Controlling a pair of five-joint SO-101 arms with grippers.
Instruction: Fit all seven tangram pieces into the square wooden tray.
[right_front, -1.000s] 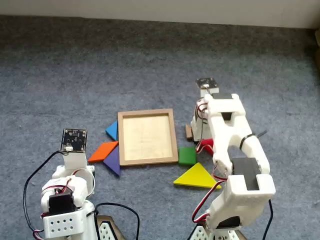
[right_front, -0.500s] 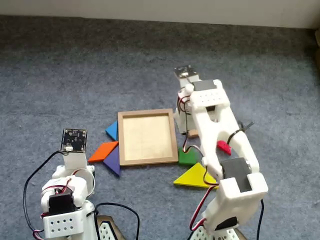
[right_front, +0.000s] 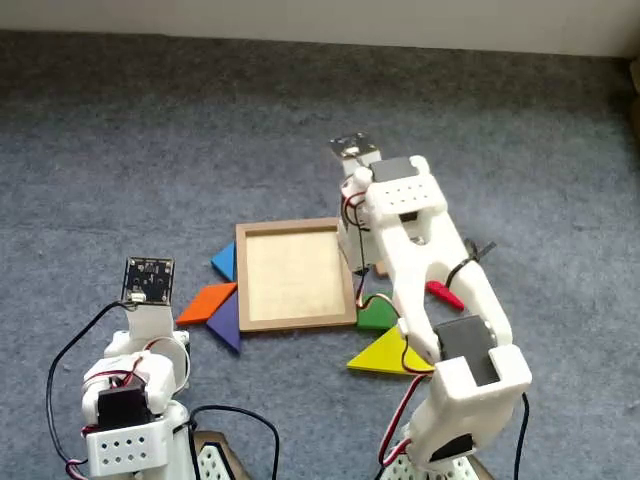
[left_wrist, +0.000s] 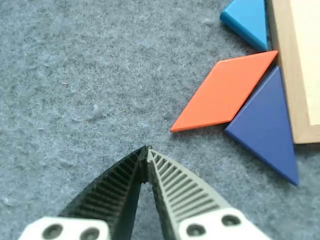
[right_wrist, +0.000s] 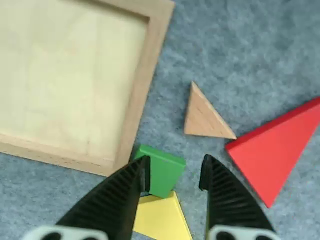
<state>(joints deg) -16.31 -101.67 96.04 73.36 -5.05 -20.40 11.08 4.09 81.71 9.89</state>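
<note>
The square wooden tray (right_front: 347, 270) lies empty mid-table. Left of it sit a blue triangle (right_front: 224, 260), an orange parallelogram (right_front: 205, 304) and a dark blue triangle (right_front: 227, 321). Right of it are a green square (right_front: 377, 314), a yellow triangle (right_front: 385, 355) and a red triangle (right_front: 445, 295). My right gripper (right_wrist: 175, 165) is open above the green square (right_wrist: 161, 171), beside the tray's rim (right_wrist: 144, 90). A wooden triangle (right_wrist: 204, 120) and the red triangle (right_wrist: 272, 150) lie just beyond it. My left gripper (left_wrist: 146, 150) is shut and empty, near the orange parallelogram (left_wrist: 225, 90).
Grey carpet covers the table. The right arm (right_front: 405, 215) stretches along the tray's right side and hides part of the pieces there. The left arm (right_front: 140, 370) is folded at the front left. Open carpet lies behind the tray.
The right arm has swung left toward the tray's right edge, uncovering the red triangle. The left arm has not moved.
</note>
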